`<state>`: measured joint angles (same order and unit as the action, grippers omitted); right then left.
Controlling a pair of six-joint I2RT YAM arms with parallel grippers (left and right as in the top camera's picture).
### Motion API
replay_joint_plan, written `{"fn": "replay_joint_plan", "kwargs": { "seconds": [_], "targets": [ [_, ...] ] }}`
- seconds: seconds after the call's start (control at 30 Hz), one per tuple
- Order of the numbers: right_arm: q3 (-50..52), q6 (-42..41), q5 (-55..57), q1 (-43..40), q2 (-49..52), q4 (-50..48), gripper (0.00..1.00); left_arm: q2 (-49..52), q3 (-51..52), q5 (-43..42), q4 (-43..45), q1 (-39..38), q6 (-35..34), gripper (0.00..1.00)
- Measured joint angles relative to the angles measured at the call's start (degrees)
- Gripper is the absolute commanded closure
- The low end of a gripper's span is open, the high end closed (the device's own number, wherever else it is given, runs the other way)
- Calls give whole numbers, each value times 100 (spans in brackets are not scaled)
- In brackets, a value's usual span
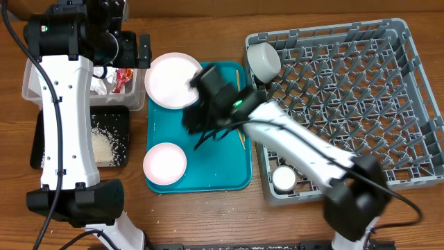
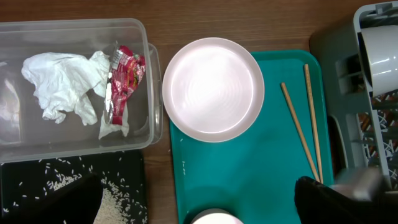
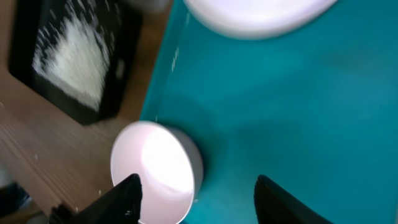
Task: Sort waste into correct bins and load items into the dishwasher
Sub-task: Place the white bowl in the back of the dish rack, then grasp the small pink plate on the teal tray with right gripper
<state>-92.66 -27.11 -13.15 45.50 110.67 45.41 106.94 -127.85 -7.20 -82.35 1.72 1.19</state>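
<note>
Bowl (image 3: 155, 177), round and glossy white, sits on the smooth teal tray (image 3: 298, 112); right gripper (image 3: 198, 186) partly open above; left gripper (image 1: 137, 50), can't tell its grip.

Table (image 1: 208, 215) with tub (image 2: 68, 23), black tray (image 1: 127, 135), teal tray (image 1: 215, 167), rack (image 1: 388, 104)

Overhead looks straight down over the whole table (image 1: 194, 208); both closer, downward wrist views share the flat teal plastic tray (image 1: 215, 173).
</note>
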Motion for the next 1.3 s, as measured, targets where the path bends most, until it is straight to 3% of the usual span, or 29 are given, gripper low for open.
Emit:
{"fn": "replay_joint_plan", "kwargs": {
  "seconds": [0.13,0.3,0.53,0.73,0.83,1.0,1.13,1.23,1.3],
  "targets": [
    [96,-387,44,546,623,-61,46,0,0,-2,2,0,0,0],
    [98,-566,61,651,960,-105,67,0,0,0,2,0,0,0],
    [98,-778,96,634,1038,-125,79,0,0,-2,2,0,0,0],
    [98,-857,92,634,1132,-129,81,0,0,-2,2,0,0,0],
    [98,-874,90,634,1165,-125,96,0,0,0,2,0,0,0],
    [96,-933,92,627,1178,-68,96,0,0,-2,2,0,0,0],
    [-203,-935,302,573,1180,769,96,0,0,0,2,0,0,0],
    [-636,-929,1056,393,1161,1587,96,0,0,0,2,0,0,0],
    [-1152,-935,2743,17,896,2710,96,0,0,-4,2,0,0,0]
  ]
}}
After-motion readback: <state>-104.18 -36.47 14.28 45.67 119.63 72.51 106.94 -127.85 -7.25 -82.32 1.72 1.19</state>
